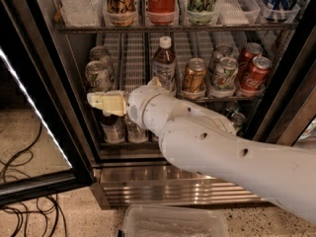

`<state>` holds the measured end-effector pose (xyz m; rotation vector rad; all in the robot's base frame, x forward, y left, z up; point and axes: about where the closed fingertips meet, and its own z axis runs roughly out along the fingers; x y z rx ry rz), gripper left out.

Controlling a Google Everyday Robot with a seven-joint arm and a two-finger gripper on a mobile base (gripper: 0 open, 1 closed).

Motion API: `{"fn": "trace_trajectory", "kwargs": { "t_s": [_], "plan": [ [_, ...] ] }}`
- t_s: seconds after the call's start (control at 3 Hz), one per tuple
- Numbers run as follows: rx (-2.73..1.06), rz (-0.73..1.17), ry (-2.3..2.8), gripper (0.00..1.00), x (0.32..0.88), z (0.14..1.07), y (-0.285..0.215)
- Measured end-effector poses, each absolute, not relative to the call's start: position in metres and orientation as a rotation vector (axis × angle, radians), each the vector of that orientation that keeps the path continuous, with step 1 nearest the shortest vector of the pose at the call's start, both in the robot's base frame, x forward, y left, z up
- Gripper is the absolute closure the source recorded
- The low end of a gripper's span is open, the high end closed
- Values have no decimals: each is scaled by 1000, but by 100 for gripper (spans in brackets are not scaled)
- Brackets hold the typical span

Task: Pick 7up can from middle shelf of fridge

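Note:
The fridge [29,83] stands open with its interior lit. On the middle shelf [133,58], a pale silvery 7up can [97,76] with green lettering stands at the front of the left lane, with a similar can [101,55] behind it. My gripper [101,102] reaches in from the right. It sits just below and in front of the front 7up can, at the shelf's edge, apart from the can. My white arm [207,142] hides the shelf's lower middle.
A brown bottle [164,60], a gold-brown can [194,75], two pale cans [224,73] and red Coca-Cola cans [255,73] share the middle shelf. Tall cans and bottles stand on the tier above. A clear plastic bin [173,223] and cables [19,181] lie on the floor.

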<state>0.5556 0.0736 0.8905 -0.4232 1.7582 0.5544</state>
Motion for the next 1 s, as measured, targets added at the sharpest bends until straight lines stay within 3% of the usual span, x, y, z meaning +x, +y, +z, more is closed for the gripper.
{"fn": "trace_trajectory", "kwargs": {
  "t_s": [0.33, 1.0],
  "plan": [
    [-393, 522, 1714, 0, 565, 885, 83],
    [-322, 499, 1678, 11, 586, 878, 136]
  ]
}}
